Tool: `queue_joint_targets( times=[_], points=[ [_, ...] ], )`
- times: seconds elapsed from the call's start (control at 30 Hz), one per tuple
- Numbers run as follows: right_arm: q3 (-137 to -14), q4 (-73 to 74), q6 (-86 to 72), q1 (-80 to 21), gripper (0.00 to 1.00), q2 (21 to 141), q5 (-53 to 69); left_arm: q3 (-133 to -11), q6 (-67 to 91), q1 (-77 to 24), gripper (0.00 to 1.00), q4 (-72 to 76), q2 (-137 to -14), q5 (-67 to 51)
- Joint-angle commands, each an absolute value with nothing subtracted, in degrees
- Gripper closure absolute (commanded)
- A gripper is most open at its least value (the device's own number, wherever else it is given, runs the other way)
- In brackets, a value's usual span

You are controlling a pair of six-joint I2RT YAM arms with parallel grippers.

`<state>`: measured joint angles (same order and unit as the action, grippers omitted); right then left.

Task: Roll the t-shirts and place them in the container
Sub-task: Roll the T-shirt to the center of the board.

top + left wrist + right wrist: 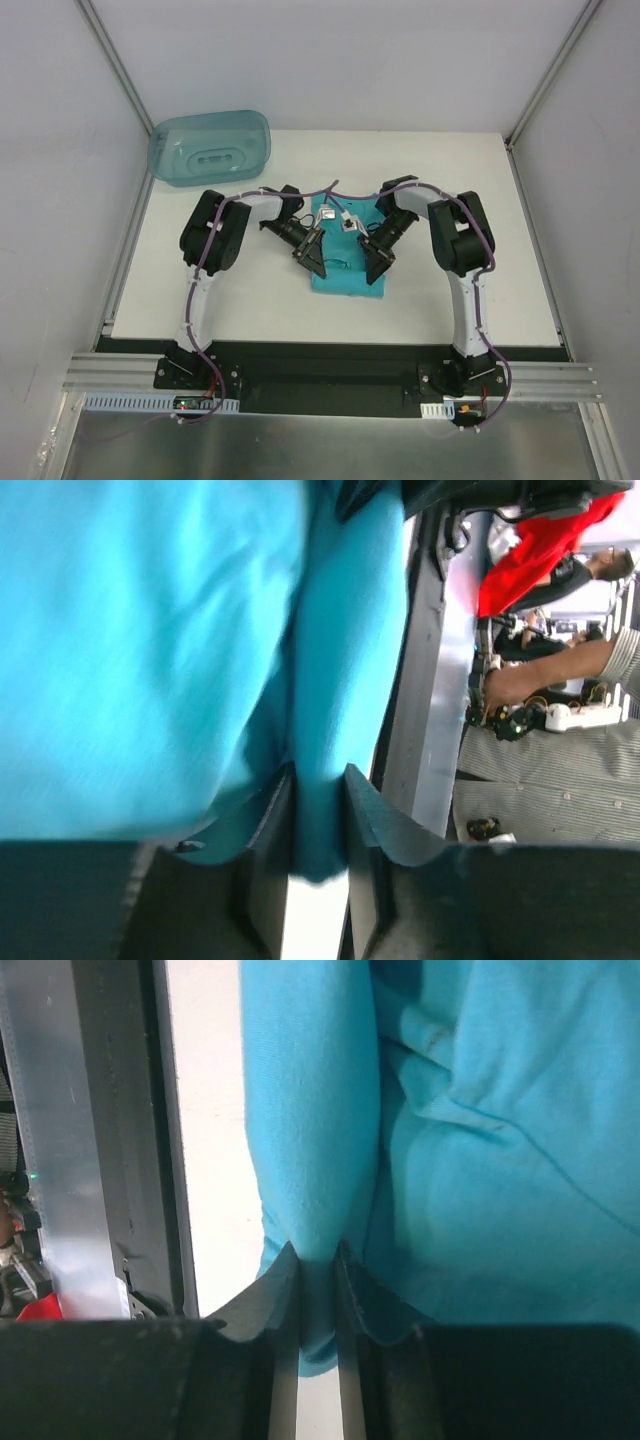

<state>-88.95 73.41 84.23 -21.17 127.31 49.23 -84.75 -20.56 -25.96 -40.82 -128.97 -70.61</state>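
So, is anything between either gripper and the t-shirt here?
Nothing visible. The left gripper and right gripper each have jaws closed on a fold of the t-shirt; the tub sits apart, far left.

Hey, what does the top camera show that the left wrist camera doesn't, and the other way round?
Only the top view: the blue-green tub at the table's far left corner, and the right gripper at the t-shirt's right side. Only the left wrist view: a fold of fabric pinched between the left gripper's fingers, and a person in red beyond the table. Both: the teal t-shirt and the left gripper on it.
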Motion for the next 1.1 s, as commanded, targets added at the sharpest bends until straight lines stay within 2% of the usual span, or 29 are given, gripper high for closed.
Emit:
queue_joint_targets(
  times=[0.0, 0.23, 0.43, 0.53, 0.63, 0.67, 0.8, 0.9, 1.07],
  points=[
    [-94.2, 88.9, 81.3, -22.7, 0.85, 132.0, 44.3, -81.8, -23.7, -21.8, 0.71, -44.0, -123.9, -66.0],
    [-101.8, 93.3, 76.8, -25.0, 0.87, 138.8, 42.2, -76.1, -25.7, -16.5, 0.62, -44.0, -113.3, -60.0],
    [-105.2, 95.0, 73.9, -25.0, 0.85, 142.4, 41.8, -66.1, -35.9, -18.4, 0.54, -40.2, -95.1, -51.8],
    [-105.9, 95.0, 72.9, -25.0, 0.85, 143.1, 41.8, -59.1, -37.5, -22.7, 0.50, -32.6, -86.2, -45.5],
    [-106.6, 95.0, 72.2, -25.0, 0.85, 143.5, 41.8, -50.4, -42.9, -31.5, 0.45, -23.7, -77.3, -37.5],
    [-106.6, 95.0, 72.0, -25.0, 0.85, 143.6, 41.7, -48.1, -44.1, -35.8, 0.44, -16.4, -73.7, -35.4],
    [-106.6, 95.0, 71.8, -25.0, 0.85, 143.7, 41.6, -41.3, -49.2, -43.6, 0.44, -2.2, -72.3, -28.3],
    [-106.8, 95.0, 71.5, -25.0, 0.85, 143.9, 41.6, -39.9, -51.8, -46.0, 0.43, 3.9, -74.2, -27.9],
    [-107.2, 95.0, 71.2, -25.0, 0.84, 144.1, 41.5, -41.0, -55.4, -46.5, 0.43, 5.8, -79.5, -27.9]
  ],
)
